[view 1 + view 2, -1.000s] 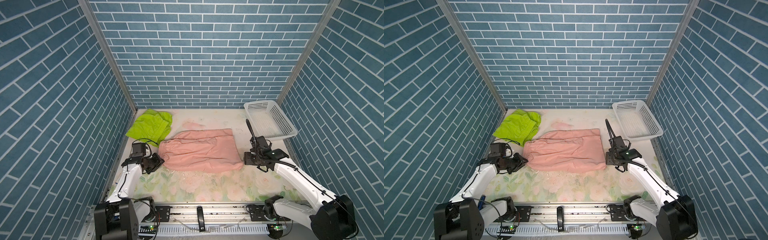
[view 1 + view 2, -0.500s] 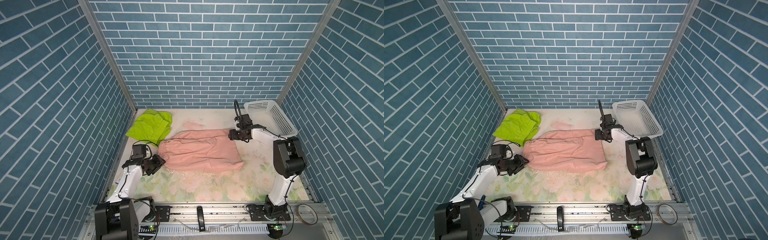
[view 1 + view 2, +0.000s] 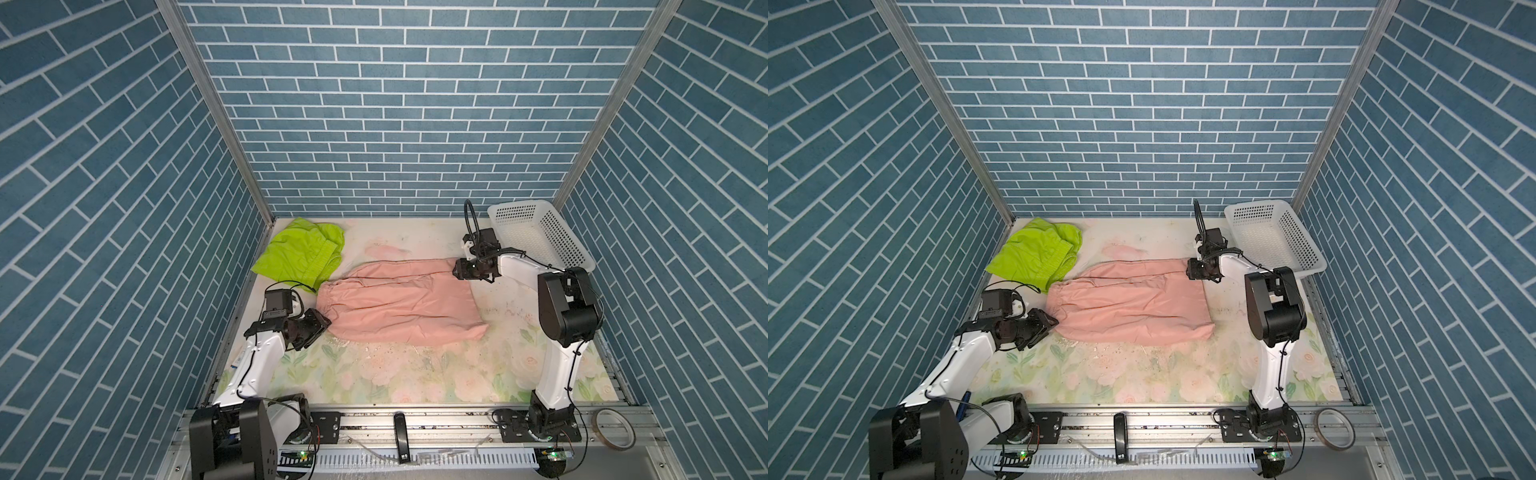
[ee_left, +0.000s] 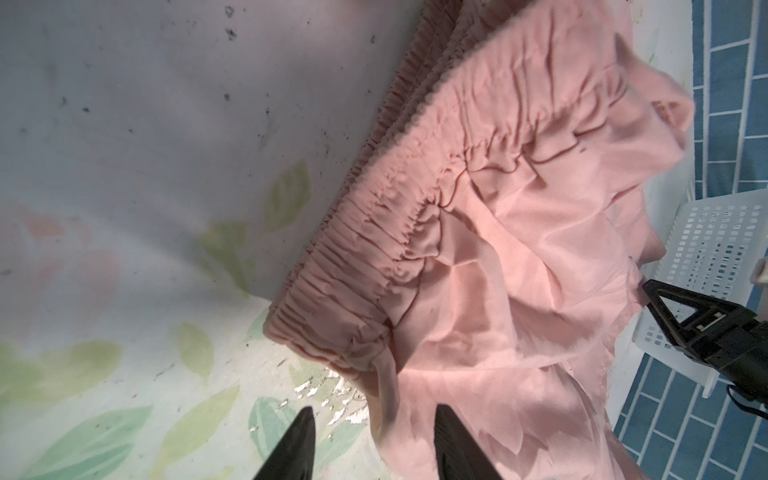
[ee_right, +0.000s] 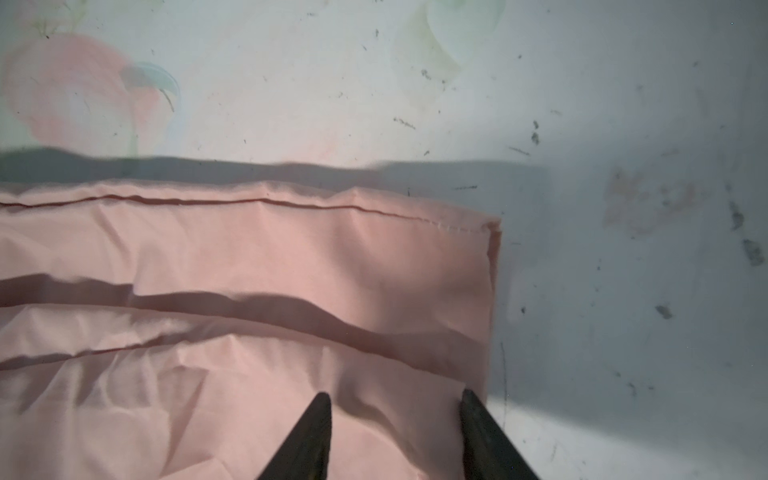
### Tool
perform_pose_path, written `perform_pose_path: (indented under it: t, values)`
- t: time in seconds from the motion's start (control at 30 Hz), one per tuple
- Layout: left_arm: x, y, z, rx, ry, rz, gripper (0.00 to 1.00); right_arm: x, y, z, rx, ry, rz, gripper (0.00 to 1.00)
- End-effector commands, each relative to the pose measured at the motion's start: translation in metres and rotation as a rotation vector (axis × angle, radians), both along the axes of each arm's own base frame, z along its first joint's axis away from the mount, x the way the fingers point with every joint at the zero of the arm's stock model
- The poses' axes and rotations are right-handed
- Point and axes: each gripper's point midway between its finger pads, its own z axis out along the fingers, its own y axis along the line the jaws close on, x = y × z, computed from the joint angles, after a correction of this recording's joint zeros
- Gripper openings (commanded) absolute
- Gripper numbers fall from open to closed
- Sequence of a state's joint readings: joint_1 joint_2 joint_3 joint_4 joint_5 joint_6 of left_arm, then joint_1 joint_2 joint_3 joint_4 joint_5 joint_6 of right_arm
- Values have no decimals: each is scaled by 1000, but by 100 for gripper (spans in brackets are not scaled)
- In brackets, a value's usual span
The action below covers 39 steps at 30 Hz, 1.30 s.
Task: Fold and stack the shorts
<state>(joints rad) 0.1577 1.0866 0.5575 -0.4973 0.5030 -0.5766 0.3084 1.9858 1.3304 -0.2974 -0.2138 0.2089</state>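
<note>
**Positioning both grippers on the pink shorts before a fold**

1. Left gripper [image 4: 374, 409]: we see its jaws apart and clamping nothing. In the left wrist view, the near corner of the gathered waistband [image 4: 365, 249] lies just ahead of the fingertips, and a loose flap of fabric reaches into the gap between them.

2. Right gripper [image 5: 395, 395]: we see its jaws apart as well, poised over the fabric close to the hem [image 5: 492, 291] at the far corner. We cannot tell whether the tips touch the cloth.

3. Pink shorts [image 3: 399, 307]: they lie flat at mid-table [image 3: 415, 374], waistband toward the left arm and hem toward the right arm. The grippers stand at opposite corners of the garment.

4. Green shorts [image 3: 303, 257]: they lie bunched in the far left corner, just beside the pink waistband. We cannot tell whether the two garments touch.

5. Basket [image 3: 557, 232]: it stands in the far right corner, just beyond the right gripper.

Step in hand: we judge this to be the grasp set-up for folding the pink shorts. No stack exists yet.

Next move: we judge that each gripper must settle low enough to take every fabric layer at its corner, then close. The cloth is thin and likely to slip, so a shallow bite may catch the top layer only.
</note>
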Motion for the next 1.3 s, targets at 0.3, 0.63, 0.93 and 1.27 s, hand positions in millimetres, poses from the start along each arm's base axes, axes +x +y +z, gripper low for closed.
perform_pose_path:
  t: [0.3,0.63,0.93,1.27]
  values:
    - [-2,-1,-5,-10,13,0,57,-8,-8,9,-6,-14,-44,13]
    - [-4,2,-12,5,28,5,51,3,-2,54,-203,-123,30,0]
    - [-5,3,-20,10,48,9,42,24,6,110,-213,-245,33,0]
    - [-8,7,-19,34,56,17,56,46,0,70,-203,-186,18,0]
